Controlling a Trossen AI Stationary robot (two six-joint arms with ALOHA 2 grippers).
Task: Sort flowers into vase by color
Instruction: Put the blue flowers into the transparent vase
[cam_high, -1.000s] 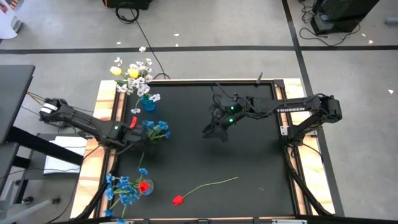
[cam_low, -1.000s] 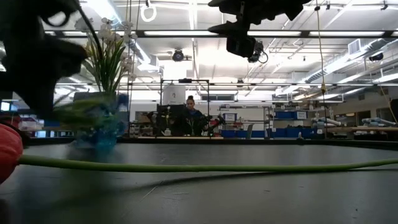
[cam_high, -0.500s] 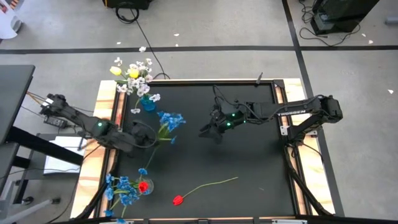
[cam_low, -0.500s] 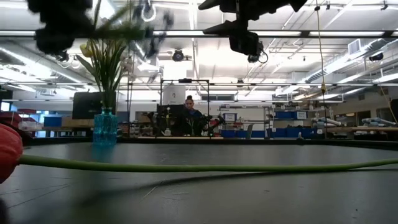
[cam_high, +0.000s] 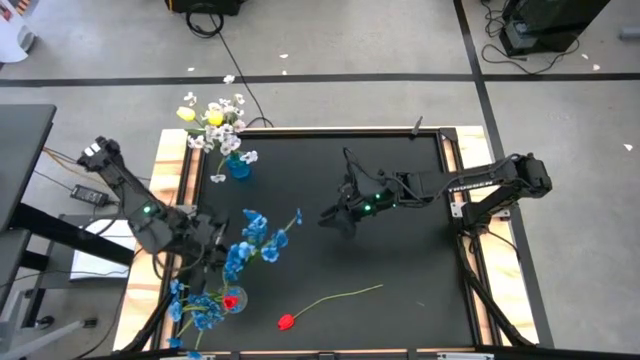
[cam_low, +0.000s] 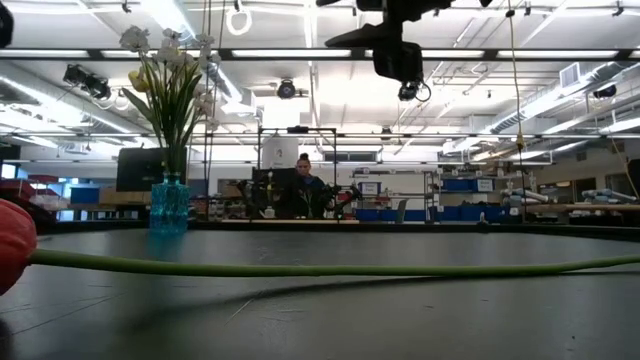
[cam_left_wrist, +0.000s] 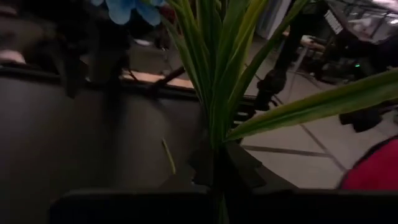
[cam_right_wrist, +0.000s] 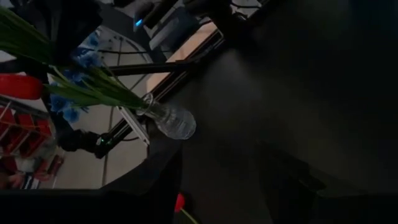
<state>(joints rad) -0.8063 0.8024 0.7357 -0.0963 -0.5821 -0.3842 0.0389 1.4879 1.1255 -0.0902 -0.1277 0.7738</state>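
Observation:
My left gripper (cam_high: 208, 248) is up over the table's near-left part, shut on a spray of small blue blossoms (cam_high: 255, 238), just far of the clear vase (cam_high: 238, 303). That vase holds blue sprays (cam_high: 195, 305) and a red tulip (cam_high: 231, 299). A blue vase (cam_high: 238, 166) at the far left holds yellow and white flowers (cam_high: 212, 118). Another red tulip (cam_high: 287, 321) lies flat on the table near the near edge, its stem (cam_low: 300, 268) stretched toward the right. My right gripper (cam_high: 335, 215) hangs open above the table's middle, touching nothing. My left gripper pinches the blue spray's green stem (cam_left_wrist: 214, 146) between its two fingers, below where the long leaves (cam_left_wrist: 205, 56) fan out. The spray is lifted clear of the table and reaches out beyond the fingers toward the table's right, blossoms (cam_left_wrist: 130, 7) at the far end.
The black mat has wooden borders (cam_high: 170, 160) at left and right. The lying tulip's stem crosses the near part of the mat. Cables trail from the left arm (cam_high: 70, 160) off the table. A person sits at a desk (cam_low: 303, 185) far behind the table.
My left gripper has risen from table height and swung toward the near edge, closer to the clear vase, carrying the blue spray lifted clear. The spray has turned with it, its blossoms ending up nearer the near edge. My right gripper has barely shifted.

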